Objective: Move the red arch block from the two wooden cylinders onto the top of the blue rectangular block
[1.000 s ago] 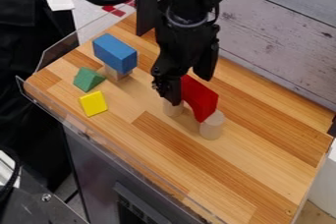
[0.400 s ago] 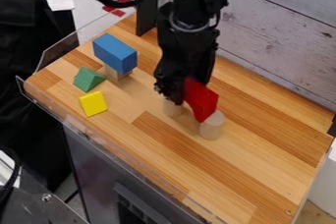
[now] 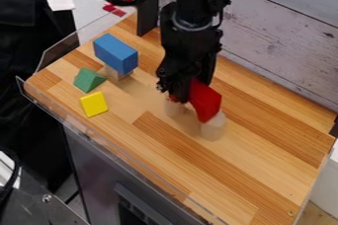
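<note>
Just right of the board's centre, the black gripper (image 3: 188, 87) points down, shut on the red arch-like block (image 3: 206, 102) near its left end. A bit of red also shows left of the fingers. Under the red block's right end stands a pale wooden cylinder (image 3: 213, 127); a second pale cylinder (image 3: 174, 108) stands below its left end, partly hidden by the gripper. Whether the red block touches either cylinder, I cannot tell.
On the wooden board (image 3: 264, 169), a blue block (image 3: 115, 54) rests atop a pale wooden block (image 3: 117, 73) at upper left. Near them lie a green triangular block (image 3: 88, 79) and a yellow block (image 3: 94, 104). Clear low walls edge the board's left side; a plank wall stands behind.
The gripper's fingers have drawn together onto the red block. The red block has shifted slightly to the right, while the cylinders and other blocks have stayed put.
</note>
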{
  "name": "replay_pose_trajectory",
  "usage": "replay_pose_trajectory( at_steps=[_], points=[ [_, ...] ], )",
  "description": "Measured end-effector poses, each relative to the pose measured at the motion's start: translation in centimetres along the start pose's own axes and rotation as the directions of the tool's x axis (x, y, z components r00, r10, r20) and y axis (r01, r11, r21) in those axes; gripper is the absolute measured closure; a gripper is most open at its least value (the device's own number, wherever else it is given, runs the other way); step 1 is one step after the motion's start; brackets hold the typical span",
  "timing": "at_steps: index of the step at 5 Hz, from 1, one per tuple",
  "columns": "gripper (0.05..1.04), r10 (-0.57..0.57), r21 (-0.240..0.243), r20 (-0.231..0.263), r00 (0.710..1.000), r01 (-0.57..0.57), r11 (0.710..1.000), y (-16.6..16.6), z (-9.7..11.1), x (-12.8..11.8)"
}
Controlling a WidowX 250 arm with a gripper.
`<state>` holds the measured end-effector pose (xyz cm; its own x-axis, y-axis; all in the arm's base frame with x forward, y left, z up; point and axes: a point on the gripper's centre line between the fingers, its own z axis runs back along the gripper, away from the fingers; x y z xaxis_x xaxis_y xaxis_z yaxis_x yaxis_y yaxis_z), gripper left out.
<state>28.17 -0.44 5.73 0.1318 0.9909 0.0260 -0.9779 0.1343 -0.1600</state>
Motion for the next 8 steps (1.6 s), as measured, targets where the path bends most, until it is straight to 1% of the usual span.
replay_pose_trajectory(
  at_steps=[1, 2, 3, 4, 5, 6, 7, 8],
  points=[
    [0.522, -0.003, 0.001, -0.043, 0.999, 0.003, 1.000, 0.5, 0.8, 1.4],
    [0.522, -0.030, -0.035, -0.046, 0.998, 0.029, 0.999, 1.5, 4.8, 3.8],
    [0.522, -0.019, -0.065, -0.022, 1.000, 0.018, 0.998, 2.4, 8.1, 6.9],
    [0.522, -0.008, -0.076, -0.047, 0.999, 0.004, 0.997, 2.2, 8.4, 10.1],
    [0.522, -0.002, -0.053, -0.049, 0.999, -0.001, 0.999, 2.0, 7.7, 12.3],
    [0.522, 0.001, -0.012, -0.037, 0.999, -0.001, 1.000, 2.2, 6.2, 13.2],
    [0.522, -0.003, 0.010, -0.034, 0.999, 0.003, 1.000, 2.4, 5.4, 13.5],
    [0.522, -0.016, 0.017, -0.020, 1.000, 0.016, 1.000, 2.1, 4.6, 13.6]
  ],
)
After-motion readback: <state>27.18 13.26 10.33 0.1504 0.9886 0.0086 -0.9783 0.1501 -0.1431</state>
